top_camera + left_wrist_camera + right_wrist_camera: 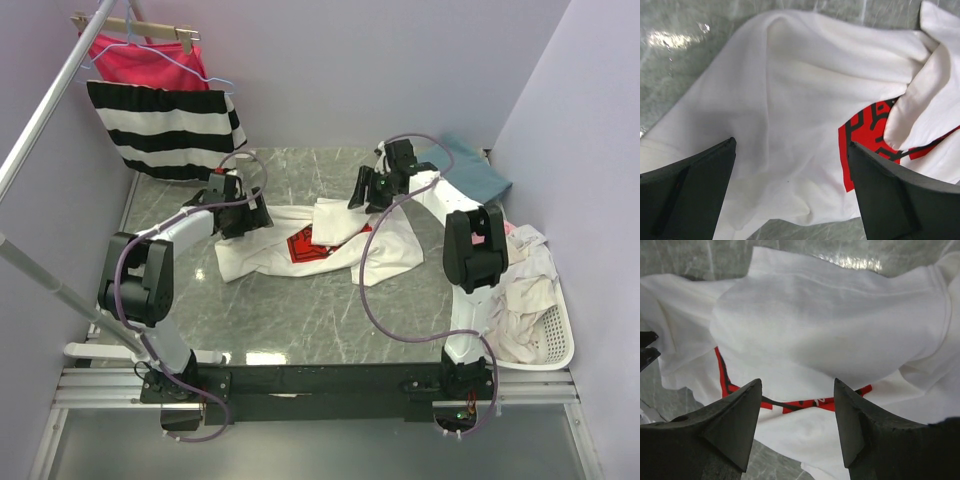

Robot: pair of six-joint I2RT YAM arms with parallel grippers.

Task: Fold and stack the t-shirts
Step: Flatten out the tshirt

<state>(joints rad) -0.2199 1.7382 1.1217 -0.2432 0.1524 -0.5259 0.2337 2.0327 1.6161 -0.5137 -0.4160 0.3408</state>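
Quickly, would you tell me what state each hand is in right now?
Left hand: open, empty, above the white t-shirt.
Right hand: open, empty, above it too.

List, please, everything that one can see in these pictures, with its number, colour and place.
white t-shirt: one, white with a red print, crumpled at the middle of the table
teal-blue t-shirt: one, teal-blue, far right corner
pale clothes: a pile, number unclear, white and pink, in the basket
basket: one, white, near right side
striped garment: one, black and white, hanging at far left
red-pink garment: one, red-pink, hanging behind the striped garment
rack pole: one, silver, left side
table: one, grey-green marble pattern
left arm: one, white and black, jaws open over the white t-shirt
right arm: one, white and black, jaws open over the white t-shirt
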